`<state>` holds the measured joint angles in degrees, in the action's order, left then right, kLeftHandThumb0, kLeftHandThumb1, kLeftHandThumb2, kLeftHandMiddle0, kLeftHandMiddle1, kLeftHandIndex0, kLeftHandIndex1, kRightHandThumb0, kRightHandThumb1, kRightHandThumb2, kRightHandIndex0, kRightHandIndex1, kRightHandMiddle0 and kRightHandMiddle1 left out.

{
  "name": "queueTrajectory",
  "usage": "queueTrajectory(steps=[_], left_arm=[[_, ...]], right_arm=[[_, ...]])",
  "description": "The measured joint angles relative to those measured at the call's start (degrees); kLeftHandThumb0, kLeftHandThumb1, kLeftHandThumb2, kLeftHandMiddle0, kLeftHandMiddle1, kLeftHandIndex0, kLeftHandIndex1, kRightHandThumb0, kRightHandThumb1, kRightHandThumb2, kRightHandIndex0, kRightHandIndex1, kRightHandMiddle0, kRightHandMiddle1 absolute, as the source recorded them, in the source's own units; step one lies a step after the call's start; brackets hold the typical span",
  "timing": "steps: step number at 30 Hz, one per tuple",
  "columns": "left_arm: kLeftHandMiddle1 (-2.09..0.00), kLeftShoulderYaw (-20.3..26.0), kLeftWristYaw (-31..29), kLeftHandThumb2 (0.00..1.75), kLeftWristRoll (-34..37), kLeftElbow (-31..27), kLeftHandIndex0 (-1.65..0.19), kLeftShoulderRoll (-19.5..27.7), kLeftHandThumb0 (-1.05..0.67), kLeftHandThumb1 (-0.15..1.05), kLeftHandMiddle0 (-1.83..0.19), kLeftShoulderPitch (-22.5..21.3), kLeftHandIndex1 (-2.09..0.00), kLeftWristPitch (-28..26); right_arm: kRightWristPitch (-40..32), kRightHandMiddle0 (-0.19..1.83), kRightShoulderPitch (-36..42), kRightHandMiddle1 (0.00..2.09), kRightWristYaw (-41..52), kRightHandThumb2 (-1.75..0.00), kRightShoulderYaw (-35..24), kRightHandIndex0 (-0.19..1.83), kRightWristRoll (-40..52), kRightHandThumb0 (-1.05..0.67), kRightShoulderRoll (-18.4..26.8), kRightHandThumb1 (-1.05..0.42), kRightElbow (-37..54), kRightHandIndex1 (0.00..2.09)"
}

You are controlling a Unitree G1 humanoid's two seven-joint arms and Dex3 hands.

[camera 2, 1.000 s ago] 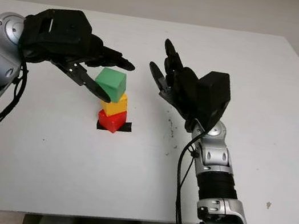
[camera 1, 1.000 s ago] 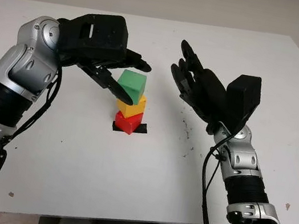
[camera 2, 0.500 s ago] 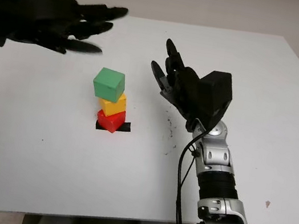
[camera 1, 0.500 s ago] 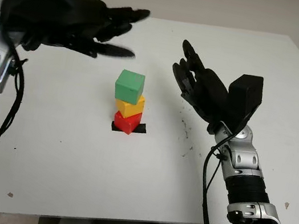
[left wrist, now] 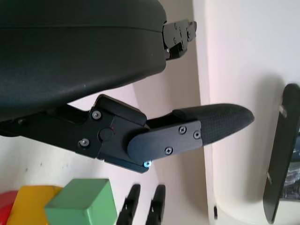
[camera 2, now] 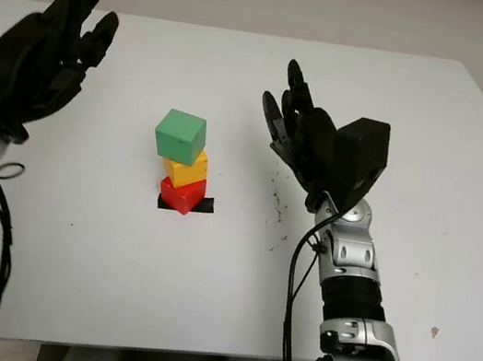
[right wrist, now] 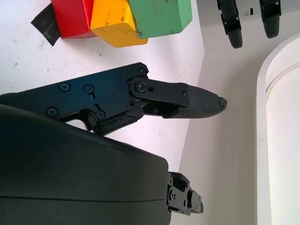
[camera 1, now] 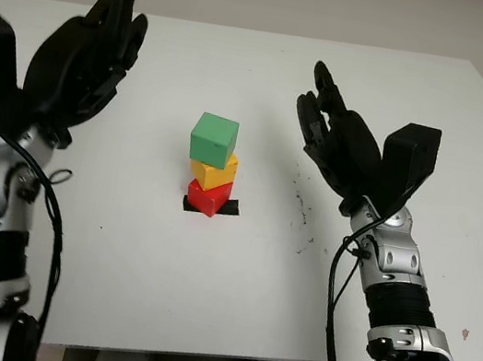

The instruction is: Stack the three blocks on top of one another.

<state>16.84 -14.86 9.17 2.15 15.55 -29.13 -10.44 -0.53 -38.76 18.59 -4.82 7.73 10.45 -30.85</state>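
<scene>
Three blocks stand stacked at mid-table: a red block (camera 1: 206, 197) at the bottom on a black tape mark (camera 1: 226, 207), a yellow block (camera 1: 212, 173) on it, and a green block (camera 1: 212, 139) on top, each turned a little from the one below. My left hand (camera 1: 90, 56) is raised well to the left of the stack, open and holding nothing. My right hand (camera 1: 337, 141) is raised to the right of the stack, open, palm toward the blocks. The stack also shows in the left wrist view (left wrist: 82, 205) and the right wrist view (right wrist: 159, 16).
The white table (camera 1: 233, 282) spreads wide around the stack. Small dark specks (camera 1: 300, 211) mark it to the right of the blocks. The table's front edge (camera 1: 220, 353) runs near the bottom of the picture.
My left hand let go of the green block, lifted off the stack and swung far left. The green block stays on top. My right hand rose slightly.
</scene>
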Motion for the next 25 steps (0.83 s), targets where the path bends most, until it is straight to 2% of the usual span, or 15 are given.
queueTrajectory(steps=[5,11,14,25], left_arm=[[0.0,-3.27,3.67,0.75,-4.28,6.37,0.19,-1.27,-0.85,1.05,0.19,2.58,0.0,10.71],[0.0,-3.71,4.16,0.77,-3.56,16.02,0.19,-2.32,-0.86,1.05,0.19,3.21,0.0,15.79],[0.0,-4.23,4.15,0.78,-3.44,18.8,0.19,-2.48,-0.85,1.05,0.19,3.89,0.0,18.42],[0.0,-4.66,3.24,0.78,-3.35,20.05,0.19,-1.52,-0.84,1.05,0.19,4.65,0.0,19.65]], right_arm=[[0.62,-0.19,0.01,0.0,0.02,-0.61,-0.01,-0.19,0.14,-0.66,-0.1,-1.05,-0.09,0.0],[-0.03,-0.19,0.03,0.0,-0.02,-0.63,0.04,-0.19,0.24,-0.67,-0.13,-1.05,-0.32,0.0],[0.07,-0.19,0.07,0.0,-0.19,-0.67,-0.36,-0.19,0.81,-0.67,-0.38,-1.05,-1.21,0.0],[2.12,-0.19,0.56,0.0,-2.55,-0.7,-0.96,-0.19,0.97,-0.74,-1.26,-1.05,-2.97,0.0]])
